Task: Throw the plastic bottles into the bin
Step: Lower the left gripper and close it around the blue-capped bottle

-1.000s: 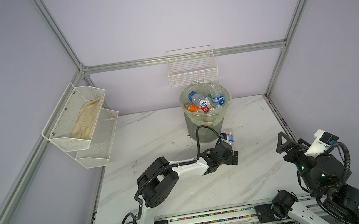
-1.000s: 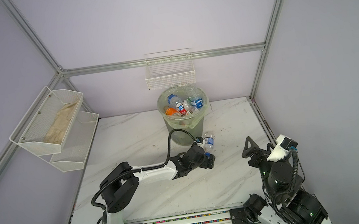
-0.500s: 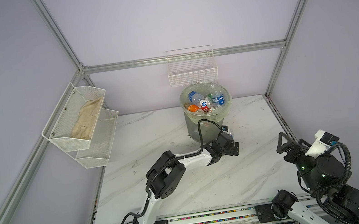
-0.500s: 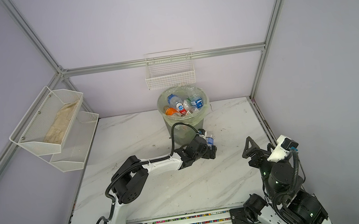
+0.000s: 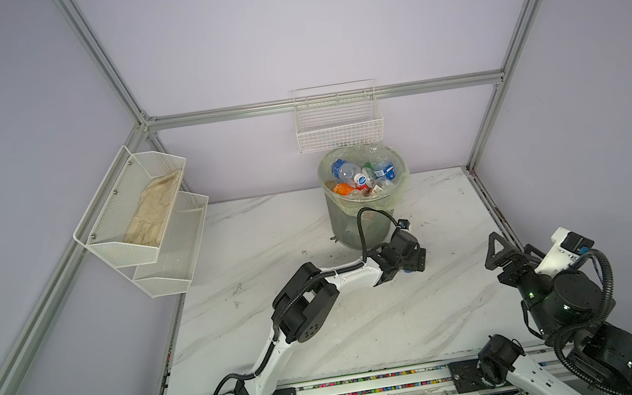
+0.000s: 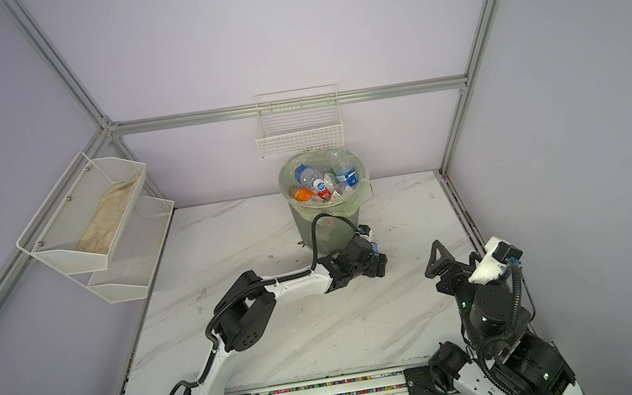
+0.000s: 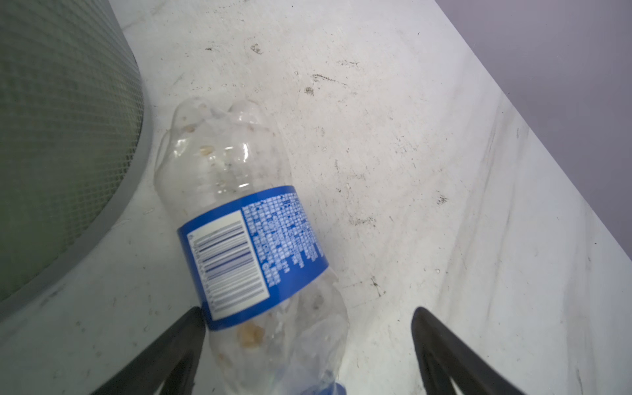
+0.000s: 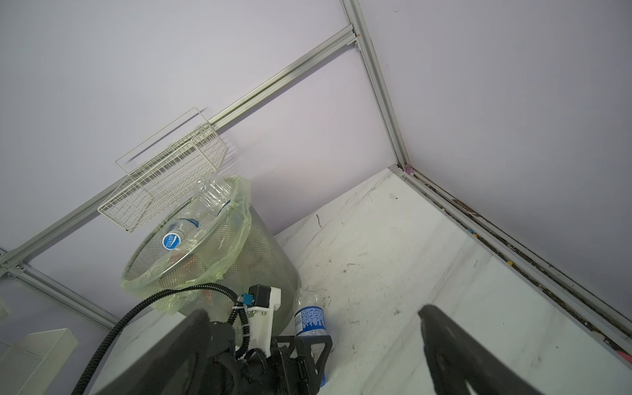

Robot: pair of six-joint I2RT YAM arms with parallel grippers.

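Straddling the blue-label bottle, our left tool is spread wide, gripping nothing; bottle lies on worktop between its jaws, bin just beside. We judge it light, slick, crushable: pinch at label; right tool spread, empty.

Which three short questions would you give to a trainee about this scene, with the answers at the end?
1. True or false: the blue-label bottle is already inside the bin.
2. Choose one. The fingers of the left gripper are: A) shut on the bottle; B) open, with the bottle between them; C) inside the bin.
3. Fill in: the open right gripper holds ____.

Key:
1. False: it lies on the table, beside the bin.
2. B.
3. Nothing.
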